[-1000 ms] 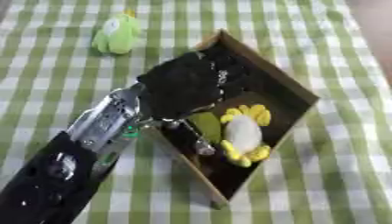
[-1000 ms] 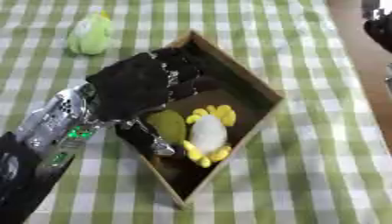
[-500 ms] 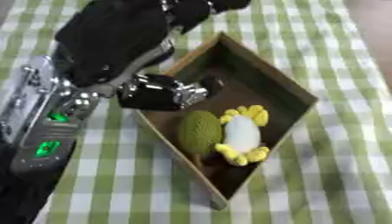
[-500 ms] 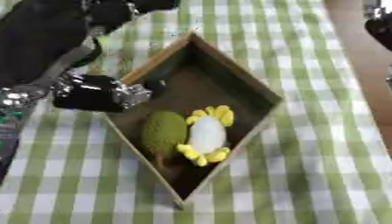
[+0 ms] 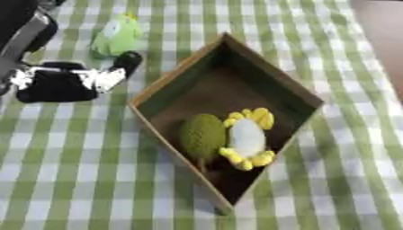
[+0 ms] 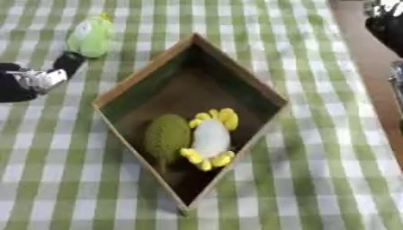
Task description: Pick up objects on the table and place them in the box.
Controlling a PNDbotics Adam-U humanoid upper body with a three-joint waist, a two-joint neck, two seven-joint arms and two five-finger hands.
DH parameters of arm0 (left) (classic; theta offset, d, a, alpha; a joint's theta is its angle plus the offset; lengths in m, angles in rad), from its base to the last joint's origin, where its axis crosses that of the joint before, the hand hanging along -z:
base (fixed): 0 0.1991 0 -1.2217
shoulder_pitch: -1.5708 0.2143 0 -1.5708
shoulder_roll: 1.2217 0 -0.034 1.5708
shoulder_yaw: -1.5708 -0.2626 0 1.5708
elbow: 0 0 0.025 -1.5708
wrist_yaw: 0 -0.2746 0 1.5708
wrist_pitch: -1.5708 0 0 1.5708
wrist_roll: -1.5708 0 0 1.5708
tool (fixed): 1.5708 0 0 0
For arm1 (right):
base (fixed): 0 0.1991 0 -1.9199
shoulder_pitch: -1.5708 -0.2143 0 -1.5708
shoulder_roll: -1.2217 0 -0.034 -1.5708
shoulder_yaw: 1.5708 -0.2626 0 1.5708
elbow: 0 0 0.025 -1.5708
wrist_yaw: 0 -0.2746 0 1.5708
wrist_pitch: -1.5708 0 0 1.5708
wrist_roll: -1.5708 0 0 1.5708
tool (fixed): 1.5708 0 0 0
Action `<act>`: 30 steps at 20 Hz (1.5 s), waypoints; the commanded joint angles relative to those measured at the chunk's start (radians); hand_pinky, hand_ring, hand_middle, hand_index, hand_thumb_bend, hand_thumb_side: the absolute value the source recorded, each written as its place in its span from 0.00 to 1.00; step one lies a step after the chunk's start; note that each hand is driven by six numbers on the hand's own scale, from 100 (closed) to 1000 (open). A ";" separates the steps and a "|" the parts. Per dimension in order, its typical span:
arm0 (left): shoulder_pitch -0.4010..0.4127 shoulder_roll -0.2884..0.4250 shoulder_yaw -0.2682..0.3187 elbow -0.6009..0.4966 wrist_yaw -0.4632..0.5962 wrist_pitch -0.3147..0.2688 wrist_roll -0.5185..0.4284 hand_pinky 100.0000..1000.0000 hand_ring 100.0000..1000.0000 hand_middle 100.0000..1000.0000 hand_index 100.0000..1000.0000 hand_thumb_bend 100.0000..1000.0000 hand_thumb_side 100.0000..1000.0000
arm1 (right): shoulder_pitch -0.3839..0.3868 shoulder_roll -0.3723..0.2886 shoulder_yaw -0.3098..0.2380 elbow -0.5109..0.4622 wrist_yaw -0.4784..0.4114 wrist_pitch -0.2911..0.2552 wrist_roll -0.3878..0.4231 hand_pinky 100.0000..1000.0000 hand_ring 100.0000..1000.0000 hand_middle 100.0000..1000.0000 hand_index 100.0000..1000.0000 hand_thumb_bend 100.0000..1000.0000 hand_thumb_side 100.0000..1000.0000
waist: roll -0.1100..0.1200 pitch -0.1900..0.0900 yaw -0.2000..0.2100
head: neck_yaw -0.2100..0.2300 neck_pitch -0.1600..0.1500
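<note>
Reaching from nine o'clock in the left eye view, the left hand point(image 5: 67, 81) lies just beside the green toy point(image 5: 118, 37), which sits on the cloth point(image 5: 78, 179) at eleven o'clock of the box point(image 5: 295, 87); its fingers are too blurred to tell whether spread or closed. A green ball point(image 5: 202, 134) and a yellow-white toy point(image 5: 248, 137) lie inside. In the right eye view, a dark shape at one o'clock may be the right hand. Best to close round the toy's middle, then lift clear of the near wall.

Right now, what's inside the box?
Inside the box lie a dark green oval toy and a white-and-yellow plush toy, side by side. The box floor beneath them is hidden.
</note>
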 commanded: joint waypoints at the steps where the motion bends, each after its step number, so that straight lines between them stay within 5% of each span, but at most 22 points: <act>1: -0.002 0.053 0.041 0.055 0.041 0.018 -0.018 0.70 0.74 0.75 0.91 0.29 0.44 | -0.006 -0.033 -0.011 -0.016 0.008 0.002 -0.006 0.82 0.85 0.60 0.92 0.00 0.41 | 0.000 -0.018 -0.002 | -0.003 -0.006; 4: -0.010 0.058 0.055 0.134 0.046 0.015 -0.020 0.71 0.75 0.76 0.91 0.31 0.35 | -0.007 -0.032 -0.010 -0.016 0.009 0.003 -0.006 0.82 0.85 0.60 0.92 0.00 0.41 | 0.001 -0.018 -0.004 | 0.000 -0.006; 17: -0.138 0.030 -0.004 0.418 -0.035 -0.060 -0.068 0.74 0.79 0.78 0.92 0.47 0.42 | -0.015 -0.029 -0.004 -0.016 0.006 0.010 -0.001 0.82 0.86 0.60 0.92 0.00 0.41 | 0.009 -0.018 -0.020 | 0.014 -0.012; 30: -0.247 -0.035 0.013 0.656 -0.119 -0.123 0.041 0.75 0.80 0.78 0.92 0.55 0.31 | -0.028 -0.023 0.004 -0.016 0.001 0.013 0.009 0.82 0.87 0.59 0.92 0.00 0.41 | 0.017 -0.003 -0.041 | 0.037 -0.026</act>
